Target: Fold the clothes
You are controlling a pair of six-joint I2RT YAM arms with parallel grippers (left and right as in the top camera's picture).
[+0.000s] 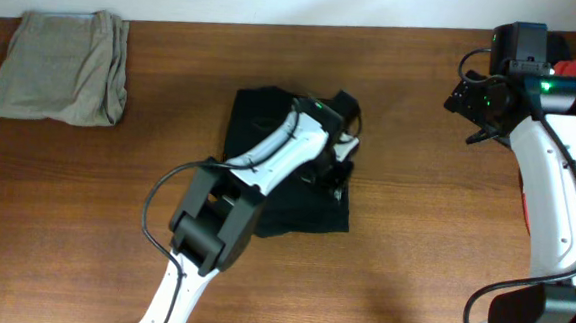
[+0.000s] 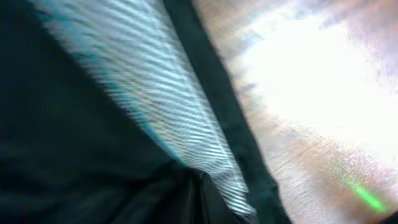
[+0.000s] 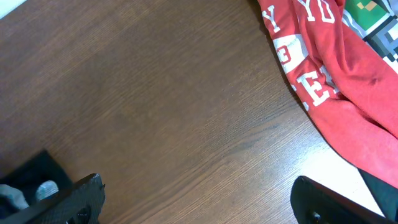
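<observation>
A black garment (image 1: pixel 258 120) lies crumpled at the middle of the brown table. My left gripper (image 1: pixel 335 156) is down on its right edge. The left wrist view is blurred and filled with black cloth (image 2: pixel 74 143) and a pale striped band (image 2: pixel 168 99). The cloth bunches to a peak right at the jaws, and the fingers themselves are hidden in it. My right gripper (image 1: pixel 477 101) hovers at the far right, open and empty over bare wood (image 3: pixel 199 199). A red garment with white letters (image 3: pixel 323 56) lies beside it, also seen in the overhead view (image 1: pixel 574 71).
A folded beige garment (image 1: pixel 59 62) lies at the far left corner. A green and white patterned item (image 3: pixel 373 18) lies by the red garment at the right edge. The table's back edge (image 1: pixel 276 26) runs along the top.
</observation>
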